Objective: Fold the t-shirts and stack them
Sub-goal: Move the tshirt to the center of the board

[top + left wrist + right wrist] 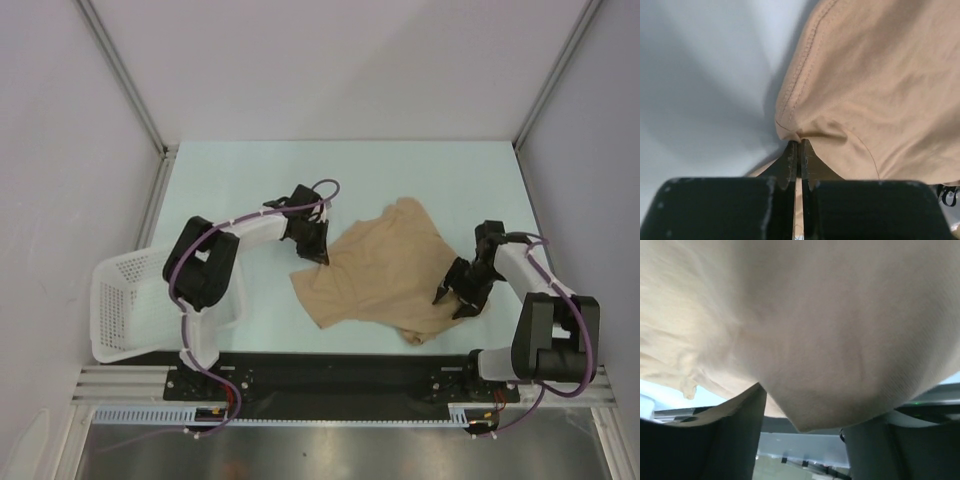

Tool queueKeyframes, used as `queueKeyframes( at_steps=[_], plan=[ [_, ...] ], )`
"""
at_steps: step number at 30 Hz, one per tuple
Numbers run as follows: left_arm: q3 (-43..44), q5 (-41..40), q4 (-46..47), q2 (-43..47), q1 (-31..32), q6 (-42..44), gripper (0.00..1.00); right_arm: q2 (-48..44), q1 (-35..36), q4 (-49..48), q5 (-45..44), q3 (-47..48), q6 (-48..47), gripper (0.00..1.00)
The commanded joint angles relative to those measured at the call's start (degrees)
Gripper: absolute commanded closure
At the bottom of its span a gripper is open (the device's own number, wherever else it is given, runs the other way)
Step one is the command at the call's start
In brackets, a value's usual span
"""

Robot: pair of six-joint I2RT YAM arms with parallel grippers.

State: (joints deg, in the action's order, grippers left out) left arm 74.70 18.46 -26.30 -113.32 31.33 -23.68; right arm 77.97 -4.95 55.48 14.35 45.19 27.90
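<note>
Pinching the stitched hem of the plain tan t-shirt (380,275), rumpled and creased, with left gripper (799,146), jaws pressed together; soft cloth at right gripper (802,412), jaws spread wide.

You have one plain tan t-shirt (385,275): unfolded, rumpled, spread at centre of table (250,170), stitched hem showing, near corner bunched.

t-shirt (815,340): blurred, cut off | basket (125,290): partly behind left arm (205,265)

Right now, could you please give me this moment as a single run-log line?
left gripper: shut on tan t-shirt edge | right gripper: open, at shirt's right edge | shirt: crumpled, unfolded | white lattice basket: far left
</note>
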Motion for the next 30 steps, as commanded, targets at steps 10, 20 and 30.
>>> queueKeyframes(
  at_steps=[10,20,30],
  plan=[
    [4.57,-5.45,-7.09,29.19,-7.51,-2.85,1.00,6.30,22.57,-12.58,8.40,4.73,6.72,0.70],
    [33.47,-3.69,-3.94,35.98,-6.30,0.30,1.00,14.67,41.86,-30.24,29.14,26.60,23.15,1.00],
    [44.93,-3.61,-6.30,12.62,16.71,1.00,1.00,-13.71,10.47,-3.09,17.31,7.11,13.26,0.20]
  ],
)
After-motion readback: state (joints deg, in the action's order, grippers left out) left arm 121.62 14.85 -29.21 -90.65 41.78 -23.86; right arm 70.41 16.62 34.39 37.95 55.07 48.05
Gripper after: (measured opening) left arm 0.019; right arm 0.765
